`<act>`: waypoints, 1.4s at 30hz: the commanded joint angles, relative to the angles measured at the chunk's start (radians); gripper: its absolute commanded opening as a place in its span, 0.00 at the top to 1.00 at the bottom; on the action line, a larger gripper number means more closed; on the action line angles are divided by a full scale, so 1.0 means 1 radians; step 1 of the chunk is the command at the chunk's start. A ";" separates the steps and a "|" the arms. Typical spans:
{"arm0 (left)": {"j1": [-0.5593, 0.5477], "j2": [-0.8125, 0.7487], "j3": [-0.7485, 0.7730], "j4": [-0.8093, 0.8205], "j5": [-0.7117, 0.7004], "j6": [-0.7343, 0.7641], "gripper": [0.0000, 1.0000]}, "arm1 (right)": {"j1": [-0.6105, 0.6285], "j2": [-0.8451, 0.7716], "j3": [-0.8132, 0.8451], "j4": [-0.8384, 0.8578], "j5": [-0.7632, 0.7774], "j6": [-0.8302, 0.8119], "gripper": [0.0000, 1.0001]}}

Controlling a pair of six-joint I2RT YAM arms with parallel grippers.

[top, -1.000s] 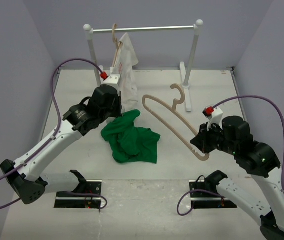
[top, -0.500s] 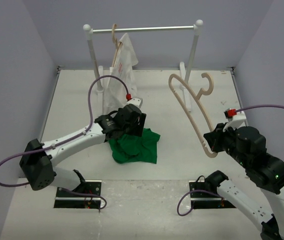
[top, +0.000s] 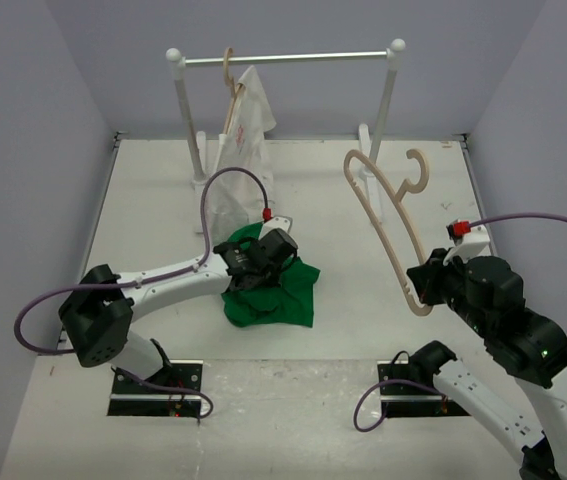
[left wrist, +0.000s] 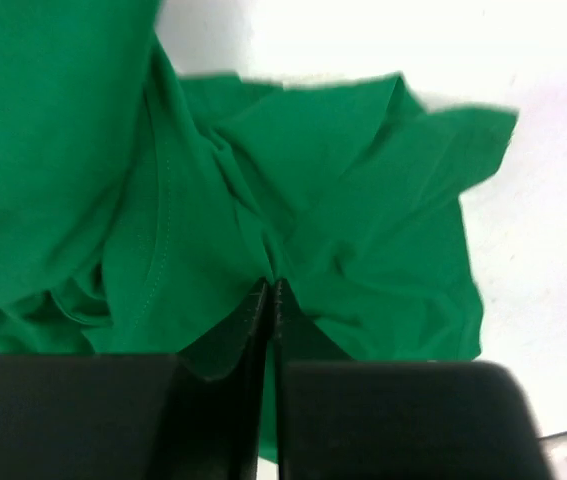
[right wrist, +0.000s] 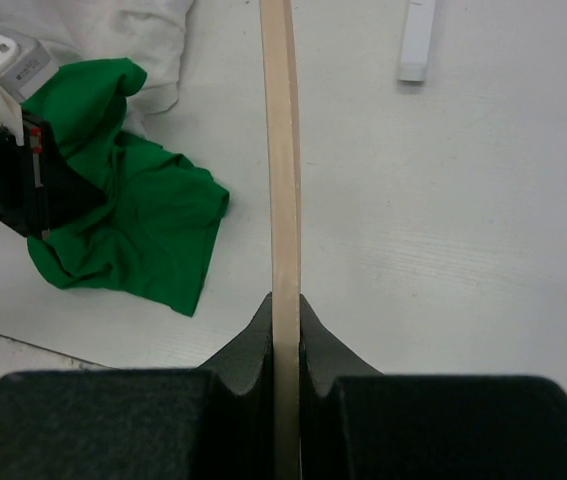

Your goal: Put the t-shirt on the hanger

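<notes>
Green cloth is seen gathered at the tips of the left fingers [left wrist: 261,302], which are pressed together with no gap. Folds of the t-shirt [left wrist: 363,200] converge on them, so a pinch of fabric is judged to be taken. Outward from the tips, the shirt lies crumpled on the table [top: 143,220], just in front of the white garment [top: 246,130] hung on the rack [top: 283,58].

Right fingers [right wrist: 266,318] are clamped narrowly on one arm of the hanger [right wrist: 281,150], the wood filling the gap. The hanger is held raised off the table and tilted, with its hook at the far end, well apart from the shirt.

Change noted: a second ago the left arm was raised beside the white garment; it has since been brought down onto the shirt. Over the same interval the hanger was shifted sideways, away from the shirt, with little movement in the last half second.

Meaning: both items are judged in hand, but nothing is threaded. The shirt is not yet lifted, nor its collar opened toward a hanger arm.
</notes>
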 commanded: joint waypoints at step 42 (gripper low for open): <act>-0.243 0.210 0.158 0.330 0.177 0.032 0.80 | 0.000 0.049 0.074 0.100 0.185 0.009 1.00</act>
